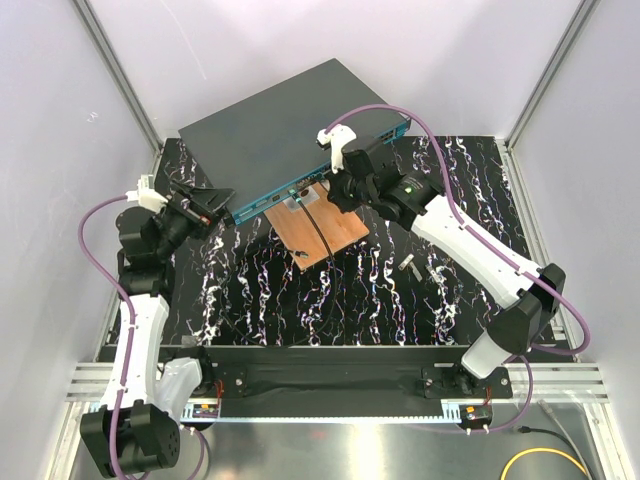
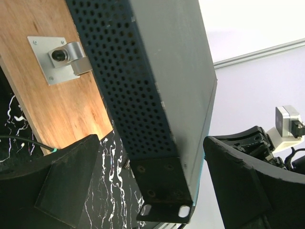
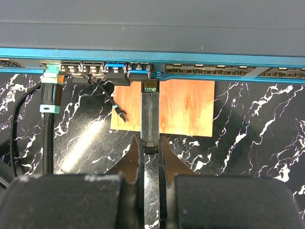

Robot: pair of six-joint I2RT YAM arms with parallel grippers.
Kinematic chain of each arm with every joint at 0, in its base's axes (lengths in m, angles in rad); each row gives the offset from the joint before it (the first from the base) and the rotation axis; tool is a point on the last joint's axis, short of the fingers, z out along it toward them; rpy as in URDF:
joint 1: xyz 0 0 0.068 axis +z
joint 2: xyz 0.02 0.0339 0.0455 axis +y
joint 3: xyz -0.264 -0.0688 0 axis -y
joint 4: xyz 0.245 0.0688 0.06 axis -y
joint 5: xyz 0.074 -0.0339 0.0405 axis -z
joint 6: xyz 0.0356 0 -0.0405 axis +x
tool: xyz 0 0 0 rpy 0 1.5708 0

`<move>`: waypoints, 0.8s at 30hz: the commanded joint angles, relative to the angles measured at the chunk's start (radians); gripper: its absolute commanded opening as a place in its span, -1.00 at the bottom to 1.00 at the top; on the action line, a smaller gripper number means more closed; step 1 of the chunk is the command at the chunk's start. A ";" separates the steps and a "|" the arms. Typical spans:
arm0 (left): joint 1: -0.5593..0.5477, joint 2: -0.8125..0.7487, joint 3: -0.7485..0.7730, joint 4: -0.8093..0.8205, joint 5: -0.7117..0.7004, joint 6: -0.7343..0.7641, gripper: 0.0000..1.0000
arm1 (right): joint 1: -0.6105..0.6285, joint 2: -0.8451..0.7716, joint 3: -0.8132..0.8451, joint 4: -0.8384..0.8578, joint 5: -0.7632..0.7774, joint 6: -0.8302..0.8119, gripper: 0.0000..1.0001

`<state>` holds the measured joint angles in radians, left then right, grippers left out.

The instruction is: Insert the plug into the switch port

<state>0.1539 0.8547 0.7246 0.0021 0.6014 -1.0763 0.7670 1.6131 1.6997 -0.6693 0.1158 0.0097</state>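
From above, the switch (image 1: 280,125) lies at the far side of a black, white-veined table (image 1: 400,300) with pale walls (image 1: 300,40) behind. The left gripper (image 1: 205,205) is at its left end, and the right gripper (image 1: 338,192) is before its teal front, over a copper-brown board (image 1: 325,240). On the left wrist view the jaws stand spread, the switch's perforated corner between them. On the right wrist view the jaws pinch a long black plug (image 3: 150,114), its tip straight ahead at the port row; whether it is seated I cannot tell. A teal-collared cable (image 3: 51,95) is plugged in further left. Print on the front face is too small to read
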 commanded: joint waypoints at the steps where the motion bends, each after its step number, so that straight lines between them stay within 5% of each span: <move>1: -0.005 -0.009 -0.010 0.062 -0.009 -0.007 0.94 | 0.014 0.007 0.061 0.037 0.030 0.009 -1.00; 24: -0.010 -0.002 -0.008 0.081 -0.008 -0.010 0.94 | 0.032 0.007 0.069 0.030 0.102 -0.034 -1.00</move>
<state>0.1486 0.8547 0.7116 0.0181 0.6010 -1.0824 0.7876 1.6192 1.7153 -0.6769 0.1558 0.0017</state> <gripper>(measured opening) 0.972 0.080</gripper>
